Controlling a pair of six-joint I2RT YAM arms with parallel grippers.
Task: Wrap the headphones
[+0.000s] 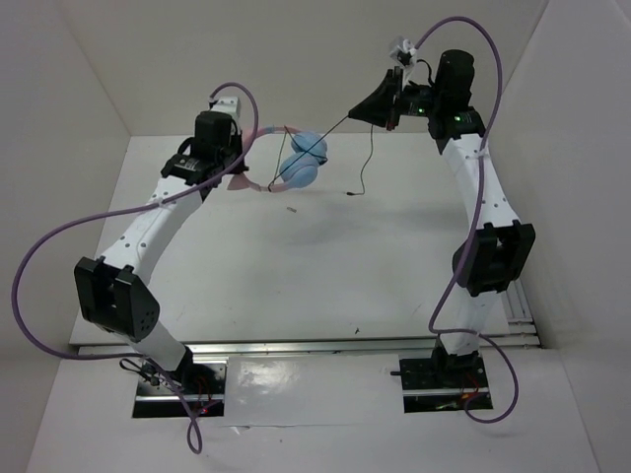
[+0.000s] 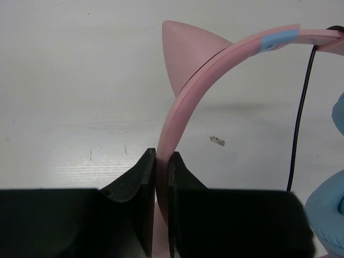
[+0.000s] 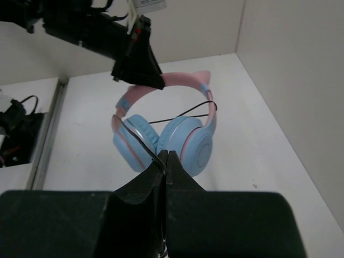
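Note:
The headphones (image 1: 304,163) hang in the air at the back middle, two light blue ear cups (image 3: 188,142) under a pink headband (image 2: 185,102) with cat-ear points. My left gripper (image 2: 162,156) is shut on the headband and holds it up; it also shows in the top view (image 1: 240,163). My right gripper (image 3: 165,157) is shut on the thin black cord (image 3: 137,137), which runs taut from the cups to the gripper in the top view (image 1: 392,110). The cord's free end (image 1: 361,182) dangles below it.
White walls close in the table at the back and both sides (image 1: 562,128). A small scrap (image 1: 292,208) lies on the white table under the headphones. Thick purple cables (image 1: 59,236) loop off both arms.

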